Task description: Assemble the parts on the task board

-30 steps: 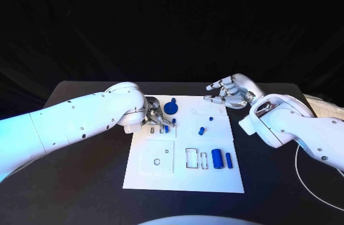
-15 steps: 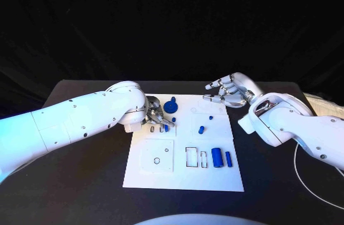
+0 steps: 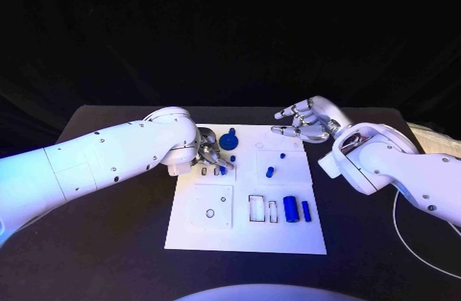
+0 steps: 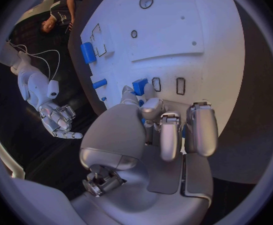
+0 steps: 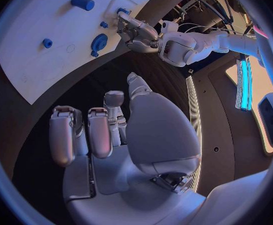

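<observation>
The scene is dim, lit mainly from above, against a deep black backdrop. The white task board (image 3: 246, 234) is the brightest surface, evenly lit with little glare. A cool bluish tint falls on the left arm (image 3: 86, 168) near the picture's edge. Soft shadows gather under the left hand (image 3: 210, 156). The two wrist pictures are round fisheye views — straight board edges bow strongly toward the rim, and the rim fades into a dark, blurred ring. A bright teal light strip (image 5: 244, 82) glows in the right wrist view.
</observation>
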Robot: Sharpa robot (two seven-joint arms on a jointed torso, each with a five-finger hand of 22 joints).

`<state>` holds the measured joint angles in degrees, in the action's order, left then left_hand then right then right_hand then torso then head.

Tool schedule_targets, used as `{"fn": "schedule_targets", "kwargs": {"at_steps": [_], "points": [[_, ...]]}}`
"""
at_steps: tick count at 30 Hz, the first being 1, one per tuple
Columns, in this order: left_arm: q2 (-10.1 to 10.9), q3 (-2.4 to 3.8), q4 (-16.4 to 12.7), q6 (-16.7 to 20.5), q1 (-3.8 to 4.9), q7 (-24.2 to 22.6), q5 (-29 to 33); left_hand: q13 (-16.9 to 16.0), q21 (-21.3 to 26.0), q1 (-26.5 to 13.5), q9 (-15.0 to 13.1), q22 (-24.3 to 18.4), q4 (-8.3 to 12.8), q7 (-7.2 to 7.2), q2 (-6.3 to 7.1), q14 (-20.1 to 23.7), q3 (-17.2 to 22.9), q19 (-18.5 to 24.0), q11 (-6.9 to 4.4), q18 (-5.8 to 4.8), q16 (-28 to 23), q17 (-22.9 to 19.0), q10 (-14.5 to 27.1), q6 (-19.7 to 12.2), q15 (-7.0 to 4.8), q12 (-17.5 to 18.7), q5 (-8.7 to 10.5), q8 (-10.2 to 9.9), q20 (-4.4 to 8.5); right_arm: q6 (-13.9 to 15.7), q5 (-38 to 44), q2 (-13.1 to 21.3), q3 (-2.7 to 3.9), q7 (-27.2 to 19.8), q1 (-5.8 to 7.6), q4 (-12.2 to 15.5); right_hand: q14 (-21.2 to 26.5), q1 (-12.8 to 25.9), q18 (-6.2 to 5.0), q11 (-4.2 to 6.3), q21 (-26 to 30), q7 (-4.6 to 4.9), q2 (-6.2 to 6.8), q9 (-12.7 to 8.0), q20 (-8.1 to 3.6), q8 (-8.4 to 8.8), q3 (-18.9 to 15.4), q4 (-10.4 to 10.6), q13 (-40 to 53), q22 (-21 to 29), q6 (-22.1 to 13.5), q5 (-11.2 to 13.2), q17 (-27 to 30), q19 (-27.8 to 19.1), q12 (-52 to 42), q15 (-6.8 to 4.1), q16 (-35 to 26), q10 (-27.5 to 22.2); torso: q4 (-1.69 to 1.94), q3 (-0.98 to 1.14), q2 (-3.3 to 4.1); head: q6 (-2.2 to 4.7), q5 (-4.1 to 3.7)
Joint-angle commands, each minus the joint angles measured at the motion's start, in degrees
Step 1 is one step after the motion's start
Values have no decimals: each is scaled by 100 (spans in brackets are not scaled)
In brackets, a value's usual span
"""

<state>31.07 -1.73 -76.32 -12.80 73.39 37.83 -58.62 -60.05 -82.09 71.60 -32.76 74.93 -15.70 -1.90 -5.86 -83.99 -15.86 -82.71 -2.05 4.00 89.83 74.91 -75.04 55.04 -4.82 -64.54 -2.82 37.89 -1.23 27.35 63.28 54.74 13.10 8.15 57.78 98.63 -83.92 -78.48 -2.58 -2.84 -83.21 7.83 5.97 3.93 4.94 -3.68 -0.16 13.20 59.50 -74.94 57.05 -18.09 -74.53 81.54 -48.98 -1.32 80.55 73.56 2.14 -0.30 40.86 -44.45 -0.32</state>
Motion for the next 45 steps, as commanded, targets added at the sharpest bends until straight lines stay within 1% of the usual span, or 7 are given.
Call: {"fn": "schedule_targets", "kwargs": {"at_steps": [1, 15, 17, 19, 21, 24, 45], "points": [[-17, 1, -5, -66, -4, 18, -67, -9, -39, 71, -27, 110, -3, 16, -19, -601, 56, -38, -3, -96, 17, 1509, -42, -48, -46, -34, 1, 32, 13, -79, 28, -9, 0, -45, -12, 6, -292, -9, -68, 20, 29, -13, -24, 8, -21, -16, -23, -2, -9, -78, 39, -38, -5, -21, 20, -22, 2, -20, 2, 4, 1, -11, -4], [13, 1, -44, -9, -15, 17, -11, 44, -35, 1405, -144, 128, 607, 80, -225, -601, 1237, -15, -77, -89, 17, 1509, 65, -321, -117, 76, -416, -153, 73, -87, 21, -10, 1, -72, -27, 13, -292, -55, -72, 23, 41, -15, -41, 10, -23, -18, -28, -7, -21, -58, 49, -101, -1, -31, 27, -25, -5, -29, 4, 3, -2, -37, -13], [33, 1, -59, 14, -16, 12, 15, 110, -19, 1608, -146, 110, 679, 25, -81, -601, 1683, 3, -39, -88, 17, 1509, 119, -375, -89, 170, -729, -236, 66, -91, 21, -9, 1, -71, -27, 11, -292, -67, -72, 24, 42, -16, -44, 10, -24, -18, -31, -8, -29, -58, 52, -124, 3, -30, 33, -26, -9, -34, 0, 4, -3, -40, -9], [60, 1, -81, 39, -16, 6, 58, 180, -10, 1273, -284, 131, 286, -27, 720, -601, 3338, 17, 5, -81, 17, 1509, 29, -259, 14, 235, -753, -303, -10, -95, 21, -9, 1, -69, -27, 8, -291, -68, -72, 24, 41, -16, -44, 10, -24, -18, -31, -8, -29, -59, 52, -126, 4, -30, 34, -26, -10, -34, -1, 5, -5, -42, -10], [95, 1, -110, 83, -17, -3, 115, 178, -4, 1062, -398, 137, 304, -50, 1112, -601, 4068, 17, -7, -76, 17, 1509, 28, -289, -20, 223, -733, -278, 6, -103, 21, -8, 1, -67, -27, 4, -292, -73, -72, 24, 43, -16, -45, 10, -25, -18, -33, -8, -29, -57, 53, -137, 2, -31, 32, -26, -9, -34, -1, 5, -3, -44, -11], [166, 1, -169, 179, -17, -19, 194, 175, 1, 739, -537, 149, 364, -73, 1369, -601, 4769, 14, 6, -81, 17, 1509, 6, -281, -20, 205, -705, -221, 2, -112, 21, -10, 1, -66, -27, -3, -292, -73, -72, 24, 43, -16, -45, 10, -25, -18, -33, -8, -29, -57, 53, -137, 2, -31, 32, -26, -9, -34, 5, 6, -4, -48, -17], [642, -26, -704, 1181, -63, -249, 114, 138, -41, 245, -773, 257, 764, -15, 1588, -601, 5524, -43, 3, -102, 17, 1509, -64, -272, -33, 138, -672, -151, -8, -77, -33, -50, 0, -131, -54, -31, -288, -41, -77, 18, 57, -13, -51, 9, -24, -15, -81, 37, -64, -33, 55, -67, 22, -44, 64, -23, -28, -53, 45, 13, -28, -67, 31]]}}
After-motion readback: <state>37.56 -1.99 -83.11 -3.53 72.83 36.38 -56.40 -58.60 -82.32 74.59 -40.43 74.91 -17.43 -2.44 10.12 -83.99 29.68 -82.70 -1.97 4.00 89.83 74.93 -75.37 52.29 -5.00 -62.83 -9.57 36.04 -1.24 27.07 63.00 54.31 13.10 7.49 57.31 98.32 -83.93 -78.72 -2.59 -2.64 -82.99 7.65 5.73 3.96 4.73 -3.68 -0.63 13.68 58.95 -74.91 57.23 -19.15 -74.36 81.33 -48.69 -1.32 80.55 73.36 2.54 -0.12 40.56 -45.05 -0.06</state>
